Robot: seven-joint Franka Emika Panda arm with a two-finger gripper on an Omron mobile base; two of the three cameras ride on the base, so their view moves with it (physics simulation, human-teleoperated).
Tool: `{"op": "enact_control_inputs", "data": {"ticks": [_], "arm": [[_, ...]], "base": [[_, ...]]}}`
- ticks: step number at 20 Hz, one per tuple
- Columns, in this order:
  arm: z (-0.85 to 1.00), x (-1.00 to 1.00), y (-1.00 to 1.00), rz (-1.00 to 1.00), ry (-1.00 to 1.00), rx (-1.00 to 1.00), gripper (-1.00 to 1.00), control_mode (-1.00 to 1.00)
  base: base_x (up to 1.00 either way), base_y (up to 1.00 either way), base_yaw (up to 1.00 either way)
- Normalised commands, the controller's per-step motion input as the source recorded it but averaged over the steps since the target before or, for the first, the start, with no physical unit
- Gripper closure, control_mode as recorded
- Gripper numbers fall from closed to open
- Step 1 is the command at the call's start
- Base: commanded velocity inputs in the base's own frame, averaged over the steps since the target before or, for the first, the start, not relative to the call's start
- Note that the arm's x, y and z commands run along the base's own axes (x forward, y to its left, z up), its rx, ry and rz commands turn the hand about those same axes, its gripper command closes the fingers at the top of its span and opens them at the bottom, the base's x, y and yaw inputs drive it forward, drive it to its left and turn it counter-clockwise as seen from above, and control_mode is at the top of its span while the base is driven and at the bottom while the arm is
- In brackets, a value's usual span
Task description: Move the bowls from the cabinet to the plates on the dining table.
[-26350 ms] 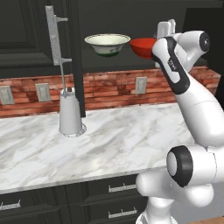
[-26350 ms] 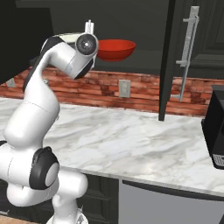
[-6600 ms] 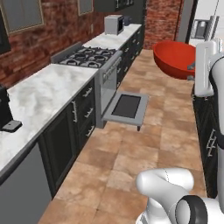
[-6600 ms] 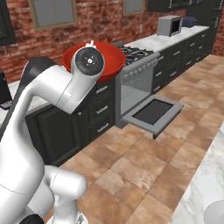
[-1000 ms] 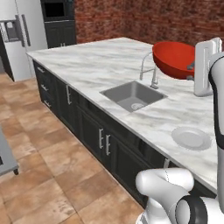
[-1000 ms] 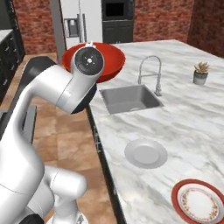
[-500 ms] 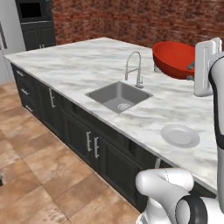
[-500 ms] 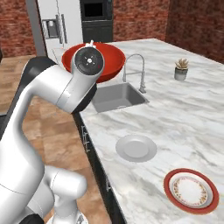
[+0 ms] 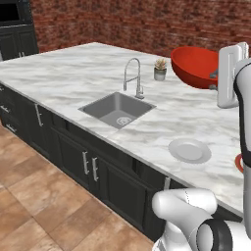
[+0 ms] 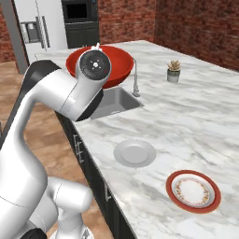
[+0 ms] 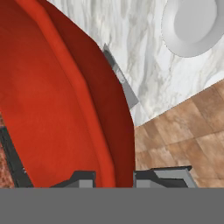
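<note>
the glossy red bowl (image 9: 194,66) hangs in the air above the marble dining table (image 10: 196,121), its rim pinched between the jaws of the gripper (image 11: 124,178), with the pale white-grey plate (image 10: 134,153) and the red-orange plate (image 10: 193,191) lying on the top below.

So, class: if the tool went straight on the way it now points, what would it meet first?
Likely the dining table edge near the sink, past the red bowl the tool grips; depth is unclear.
</note>
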Motion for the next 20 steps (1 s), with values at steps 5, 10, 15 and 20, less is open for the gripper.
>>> {"op": "enact_control_inputs", "data": {"ticks": [5, 10, 15, 20], "arm": [[0.00, 0.00, 0.00, 0.00, 0.00, 0.00, 1.00, 1.00], [0.00, 0.00, 0.00, 0.00, 0.00, 0.00, 1.00, 1.00], [0.00, 0.00, 0.00, 0.00, 0.00, 0.00, 1.00, 1.00], [0.00, 0.00, 0.00, 0.00, 0.00, 0.00, 1.00, 1.00]], "base": [[0.00, 0.00, -0.25], [0.00, 0.00, -0.25], [-0.03, -0.07, -0.16], [-0.05, -0.16, -0.04]]}}
